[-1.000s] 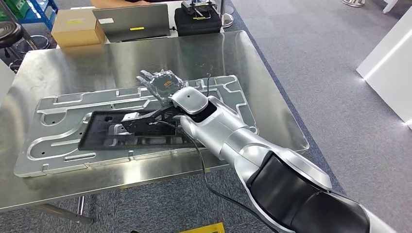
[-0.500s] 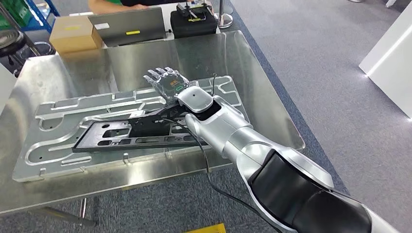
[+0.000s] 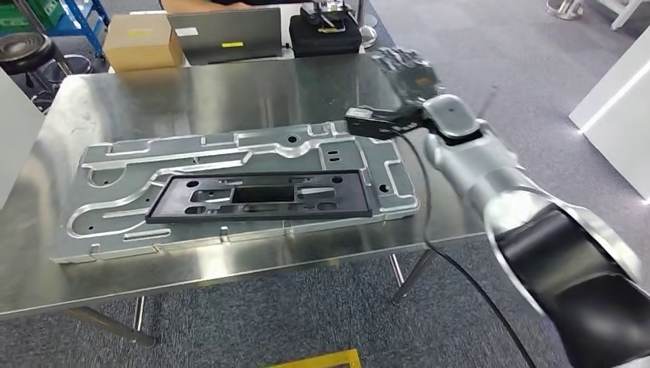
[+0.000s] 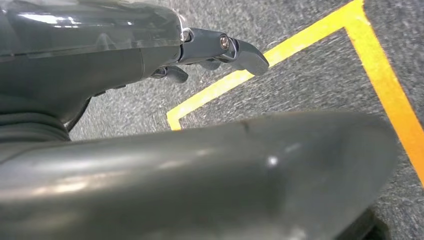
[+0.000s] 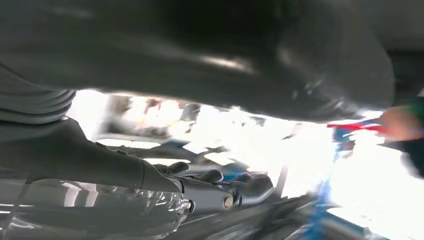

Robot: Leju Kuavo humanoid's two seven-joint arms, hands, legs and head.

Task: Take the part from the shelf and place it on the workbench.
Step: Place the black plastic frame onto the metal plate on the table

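- Since a second ago, the right hand point(image 3: 406, 70) is lifting away from the black part point(image 3: 260, 195) and is now hanging above the far right edge of the workbench point(image 3: 230, 84), with its arm blurred by motion.
- Released from that grasp, the black part is lying flat in the recess of the large grey metal plate point(image 3: 123, 172), apart from the hand.
- In the head view the right hand's fingers are spreading apart and gripping nothing.
- In the left wrist view the left hand point(image 4: 210, 50) is hanging over grey carpet marked with a yellow line point(image 4: 280, 55); its fingers are curling only a little and nothing is sitting in them.
- Beyond the far edge of the workbench, a cardboard box point(image 3: 142, 41), a grey laptop point(image 3: 226, 34) and a black case point(image 3: 326, 34) are sitting side by side.
- A blue rack point(image 3: 73, 19) is standing at the far left, with a black stool point(image 3: 27, 50) in front of it.
- The right wrist view is coming through too blurred and bright for anything beyond the hand to be made out.
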